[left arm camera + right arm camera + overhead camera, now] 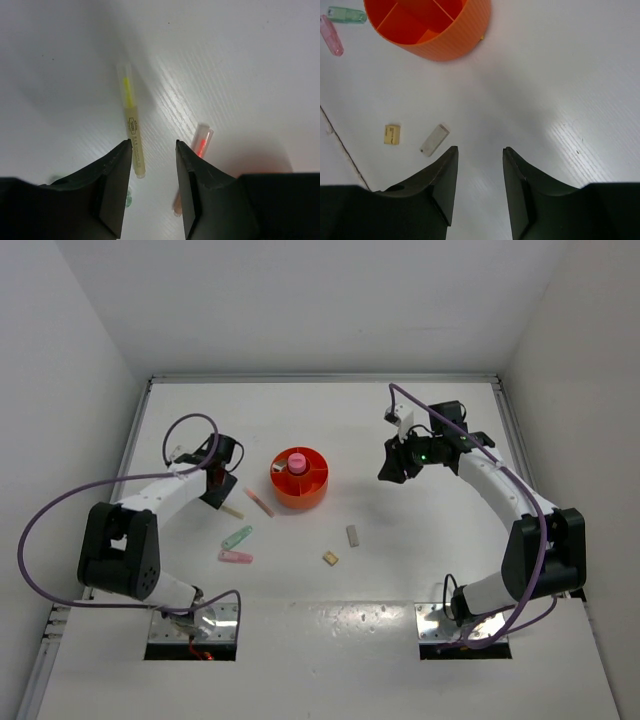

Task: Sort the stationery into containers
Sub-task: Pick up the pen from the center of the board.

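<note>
**Left wrist view.** The black fingers of the left gripper (152, 145), left of the round bright-orange plastic tub (300, 502), stand partly apart and hold nothing. The lower end of a stick shows in the gap.

A pale plastic stick with a yellow tip (132, 135) lies partly in the gap, beside one finger, and a clear stick with a red tip (201, 142) just outside the other.

**Likely faults.**
- A straight descent might close on just the end of a stick, or knock either stick away.
- A slight offset might catch the wrong stick.

**Surroundings.**
- A magenta capsule (296, 462) fills the tub's central cup.
- A mint stick (238, 537) and a pastel pink stick (236, 557) lie on the tub's near-left side.
- A squarish beige block (392, 134) and an oblong pale block (435, 140) lie on its near-right side.
- The right gripper (480, 149) is part-open and empty, well to the right of the tub, and obstructs nothing.
</note>
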Robot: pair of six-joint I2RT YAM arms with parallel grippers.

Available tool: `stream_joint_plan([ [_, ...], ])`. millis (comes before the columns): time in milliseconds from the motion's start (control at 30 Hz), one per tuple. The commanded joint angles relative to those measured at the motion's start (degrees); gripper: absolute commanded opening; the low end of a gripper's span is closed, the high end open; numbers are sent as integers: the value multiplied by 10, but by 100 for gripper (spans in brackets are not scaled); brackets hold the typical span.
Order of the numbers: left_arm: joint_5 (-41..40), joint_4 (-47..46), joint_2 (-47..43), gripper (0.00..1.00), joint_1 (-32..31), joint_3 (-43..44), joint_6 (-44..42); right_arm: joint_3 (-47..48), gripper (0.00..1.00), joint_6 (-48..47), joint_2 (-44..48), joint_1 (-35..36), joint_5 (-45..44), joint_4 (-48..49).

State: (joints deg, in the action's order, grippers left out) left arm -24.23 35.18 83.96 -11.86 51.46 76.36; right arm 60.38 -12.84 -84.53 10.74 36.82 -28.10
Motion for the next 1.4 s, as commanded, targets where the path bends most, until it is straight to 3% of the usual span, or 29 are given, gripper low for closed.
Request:
stream_joint_plan([
  [0, 8, -18, 5, 46, 18, -4, 20, 19, 41, 4, 3, 3, -3, 19],
  [300, 26, -56, 47, 39, 36, -28, 6, 19, 41, 4, 3, 3, -3, 19],
  [567, 37, -85, 78, 39, 41, -38, 1, 19, 41, 4, 3, -2, 2, 19],
  [767, 37, -85, 96, 22, 47, -44, -4, 19, 41, 4, 3, -2, 2, 19],
  [967, 43, -91, 83, 18, 52, -49, -18, 19, 41, 4, 3, -7, 7, 24],
  [1133, 51, -91, 10, 2, 34, 39, -176, 19, 41, 4, 3, -7, 12, 24],
  [1200, 87, -96, -19, 0, 15, 60, -254, 19, 50, 4, 3, -7, 18, 18],
  [1233, 108, -132, -53, 0, 9, 60, -338, 19, 53, -1, 3, -7, 18, 18],
  [1267, 172, -163, -74, 0, 3, 45, -383, 19, 54, -1, 3, -7, 24, 12],
  [1300, 204, -232, -97, 0, -4, 26, -420, 19, 43, -9, 3, -7, 29, 12],
  [1367, 297, -306, -162, 0, -4, -38, -471, 25, 0, -17, -3, -7, 43, -5],
])
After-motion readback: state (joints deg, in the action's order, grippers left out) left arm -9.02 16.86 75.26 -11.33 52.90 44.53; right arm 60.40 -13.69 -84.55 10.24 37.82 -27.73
